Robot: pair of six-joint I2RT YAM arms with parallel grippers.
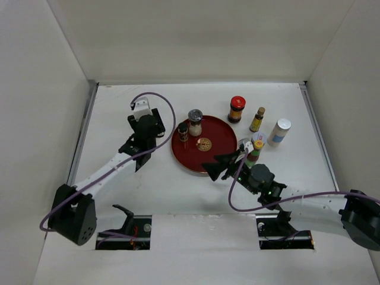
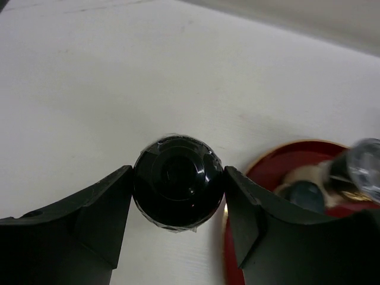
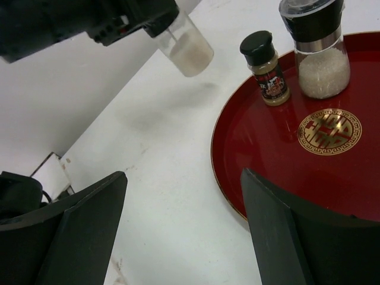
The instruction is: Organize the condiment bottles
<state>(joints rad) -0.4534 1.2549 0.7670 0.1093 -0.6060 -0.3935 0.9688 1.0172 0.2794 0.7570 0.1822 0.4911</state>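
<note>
left claw (image 2: 178,196) clamped on black-capped jar (image 3: 189,46) just left of tray (image 1: 224,132), right claw (image 3: 183,178) apart and empty at tray's near rim: I'd keep jar upright, carry it right, set down on bare tray clear of shaker (image 3: 267,71) and grinder (image 3: 317,53).

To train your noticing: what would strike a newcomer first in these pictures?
The round red tray with a gold emblem sits centrally, carrying a clear dark-topped shaker and a small black-capped spice bottle. Left of it, the left gripper clamps a black-lidded clear jar; the right gripper is open beside the tray.
</note>
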